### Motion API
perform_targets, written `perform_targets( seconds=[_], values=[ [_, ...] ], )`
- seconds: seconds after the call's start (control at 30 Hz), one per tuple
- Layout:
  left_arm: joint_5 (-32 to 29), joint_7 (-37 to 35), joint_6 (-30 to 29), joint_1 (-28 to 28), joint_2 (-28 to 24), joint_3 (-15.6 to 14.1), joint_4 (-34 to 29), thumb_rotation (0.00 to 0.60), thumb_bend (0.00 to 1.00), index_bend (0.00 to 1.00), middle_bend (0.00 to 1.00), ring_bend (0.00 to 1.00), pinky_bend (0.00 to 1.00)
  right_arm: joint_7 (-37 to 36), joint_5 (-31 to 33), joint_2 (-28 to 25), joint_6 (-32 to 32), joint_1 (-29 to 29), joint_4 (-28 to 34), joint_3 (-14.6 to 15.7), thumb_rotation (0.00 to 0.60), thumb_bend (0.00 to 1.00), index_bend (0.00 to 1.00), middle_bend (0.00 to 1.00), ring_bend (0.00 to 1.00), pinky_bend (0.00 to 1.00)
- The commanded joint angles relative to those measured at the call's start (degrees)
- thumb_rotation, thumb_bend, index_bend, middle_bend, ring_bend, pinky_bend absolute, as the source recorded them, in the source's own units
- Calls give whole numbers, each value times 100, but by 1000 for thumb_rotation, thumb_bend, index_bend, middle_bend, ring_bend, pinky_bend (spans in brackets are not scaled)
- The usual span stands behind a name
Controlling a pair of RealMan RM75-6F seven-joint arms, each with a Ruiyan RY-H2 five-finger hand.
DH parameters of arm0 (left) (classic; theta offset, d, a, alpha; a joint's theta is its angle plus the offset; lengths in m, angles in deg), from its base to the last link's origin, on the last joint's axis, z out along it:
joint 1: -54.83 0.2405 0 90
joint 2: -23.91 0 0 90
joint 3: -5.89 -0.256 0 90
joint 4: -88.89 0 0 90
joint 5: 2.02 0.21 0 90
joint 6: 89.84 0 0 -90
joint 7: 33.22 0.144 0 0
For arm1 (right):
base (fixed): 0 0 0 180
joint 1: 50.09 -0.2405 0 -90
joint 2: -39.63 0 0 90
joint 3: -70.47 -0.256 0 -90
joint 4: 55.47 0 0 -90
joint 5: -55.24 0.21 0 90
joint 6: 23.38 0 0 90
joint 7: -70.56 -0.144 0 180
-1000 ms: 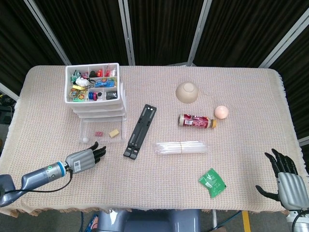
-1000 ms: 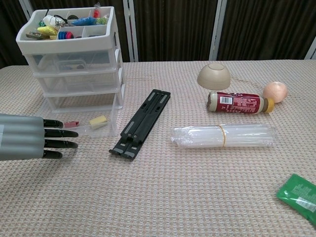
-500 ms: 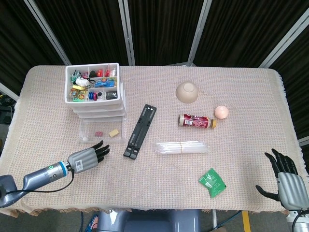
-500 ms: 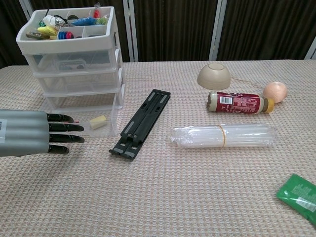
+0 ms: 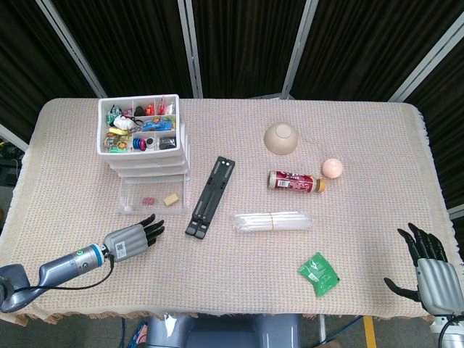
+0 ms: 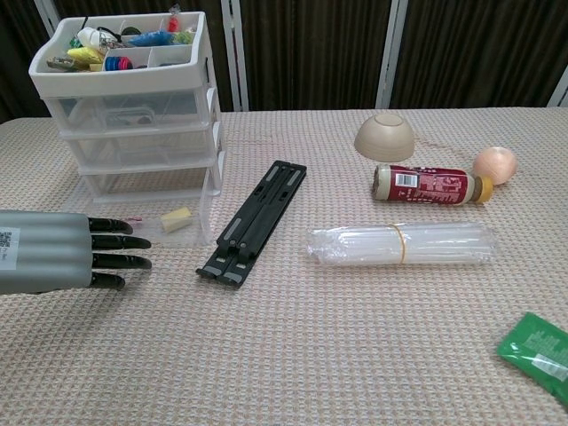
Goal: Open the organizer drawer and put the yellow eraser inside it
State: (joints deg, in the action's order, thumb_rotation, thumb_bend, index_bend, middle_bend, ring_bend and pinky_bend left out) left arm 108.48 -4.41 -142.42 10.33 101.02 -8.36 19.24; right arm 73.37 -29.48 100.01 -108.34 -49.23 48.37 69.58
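Currently the organizer point(image 5: 145, 145) stands at the far left of the table point(image 5: 239, 290), its bottom drawer point(image 5: 148, 197) pulled out toward the robot. The yellow eraser point(image 5: 171, 199) lies inside that open drawer, near its right side; in the chest view it shows through the clear front wall point(image 6: 177, 219). A small pink item point(image 5: 148, 199) and a white round item point(image 5: 128, 209) lie in the same drawer, left of the eraser. The left hand point(image 5: 133, 239) is partly closed, fingers bent and slightly apart, holding nothing, just in front of the drawer's front edge; its fingertips point(image 6: 133, 244) point toward the drawer, and contact with it cannot be told. The right hand point(image 5: 429, 274) sits at the near right corner of the table, fingers spread, empty, well apart from everything else. A black folding stand point(image 5: 210, 196) lies just right of the drawer. A bundle of clear tubes point(image 5: 272, 220) lies right of the stand. Farther back are an upturned beige bowl point(image 5: 281, 138), a red-labelled bottle on its side point(image 5: 296, 182), and a peach-coloured ball point(image 5: 333, 168). A green packet point(image 5: 318, 273) lies toward the near edge.
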Motion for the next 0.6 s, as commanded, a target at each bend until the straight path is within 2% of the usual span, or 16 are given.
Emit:
perform_targets(
  seconds=[0.03, 0.6],
  values=[
    [-109, 8, 68, 23, 65, 64, 83, 600, 1000, 267, 76, 0, 122, 0, -8, -1, -7, 4, 3, 3, 600, 62, 108, 0, 0, 0],
    [-670, 56, 429, -51, 333, 505, 462, 600, 1000, 265, 75, 0, 122, 3, -7, 3, -6, 5, 16, 5, 600, 62, 108, 0, 0, 0]
  ],
)
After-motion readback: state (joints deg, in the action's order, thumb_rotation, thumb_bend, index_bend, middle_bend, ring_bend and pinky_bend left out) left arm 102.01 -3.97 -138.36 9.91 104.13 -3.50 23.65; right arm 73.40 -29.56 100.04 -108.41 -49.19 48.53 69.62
